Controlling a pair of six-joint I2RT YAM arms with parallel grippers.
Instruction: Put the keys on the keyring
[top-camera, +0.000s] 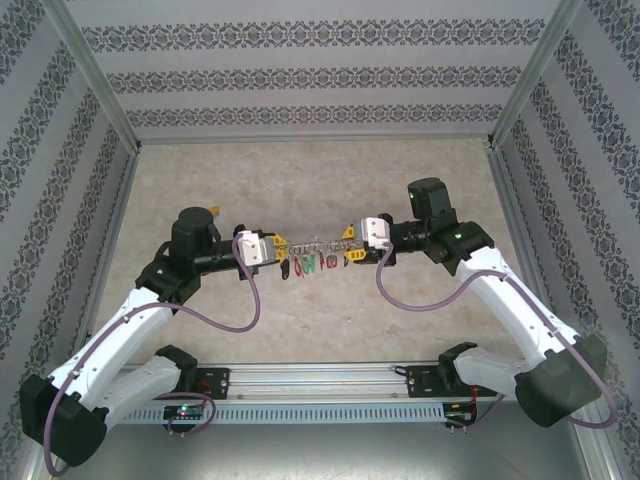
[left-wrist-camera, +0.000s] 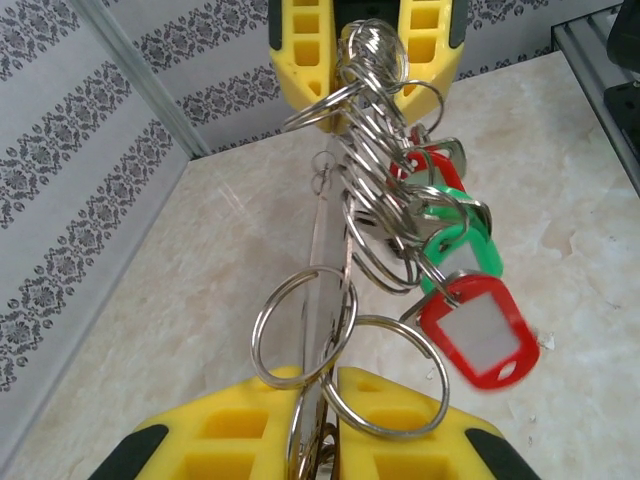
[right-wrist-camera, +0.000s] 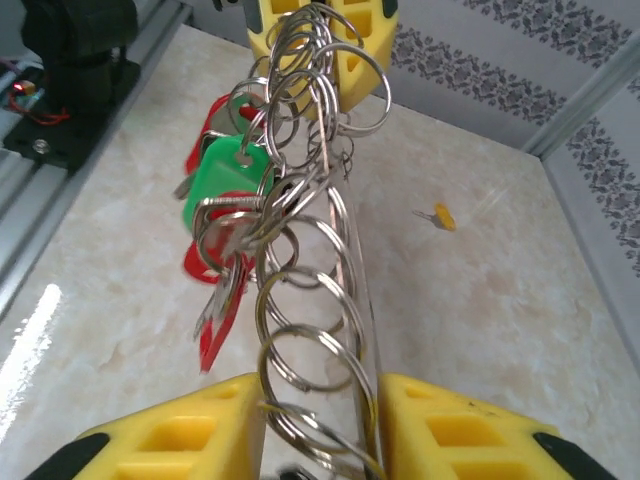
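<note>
The keyring (top-camera: 313, 245) hangs level above the table, stretched between my two grippers. In the left wrist view it is a thin wire (left-wrist-camera: 325, 270) strung with many small split rings. Keys with red (left-wrist-camera: 480, 335) and green (left-wrist-camera: 460, 245) tags dangle from it near the middle (top-camera: 312, 263). My left gripper (top-camera: 275, 247) (left-wrist-camera: 320, 400) is shut on the wire's left end. The right gripper (top-camera: 352, 240) (right-wrist-camera: 320, 420) is at the other end, its yellow fingers apart with the wire (right-wrist-camera: 350, 250) and some rings lying between them. A green tag (right-wrist-camera: 225, 175) hangs on the near side of the wire.
A small yellow piece (right-wrist-camera: 440, 216) lies on the marble tabletop beyond the keyring. An aluminium rail (top-camera: 320, 380) with the arm bases runs along the near edge. Patterned walls (top-camera: 60, 200) close in the left, right and far sides.
</note>
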